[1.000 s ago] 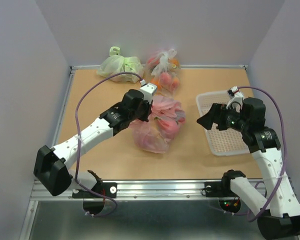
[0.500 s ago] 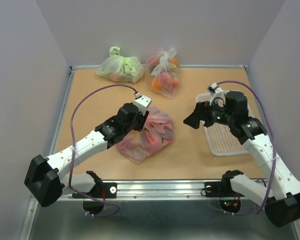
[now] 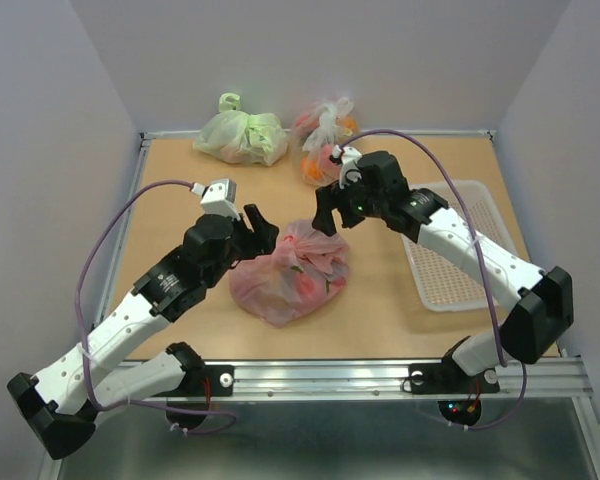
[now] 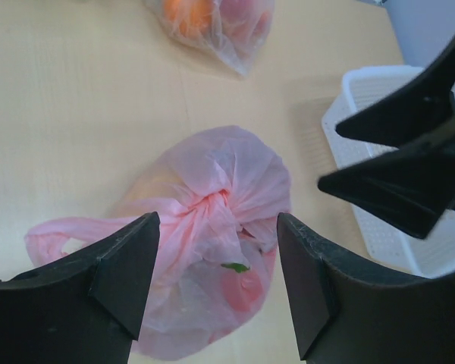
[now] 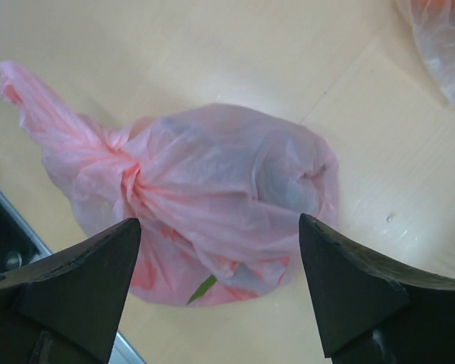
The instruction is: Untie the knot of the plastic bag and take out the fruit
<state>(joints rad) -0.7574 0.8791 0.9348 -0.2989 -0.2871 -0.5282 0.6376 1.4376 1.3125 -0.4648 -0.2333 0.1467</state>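
Tan table [image 3: 180,170]: the pink bag [image 3: 285,275] lies at centre with its knot [image 4: 221,199] on top. The left fingers [image 4: 117,273] at its 10 o'clock and the right fingers [image 5: 76,280] at 1 o'clock are spread and empty. The film looks thin, soft and slippery; pinch the knot's twisted strands.

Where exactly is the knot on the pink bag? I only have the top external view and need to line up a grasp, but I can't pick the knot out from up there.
Observer: The left wrist view shows the knot as a twisted bunch on top of the plastic bag. It sits framed between the open fingers of the left gripper.
Operator: And how is the right gripper lined up?
Observer: In its own wrist view the right gripper is open too. It frames the bag's body, and the knot sits off toward one finger rather than centered.
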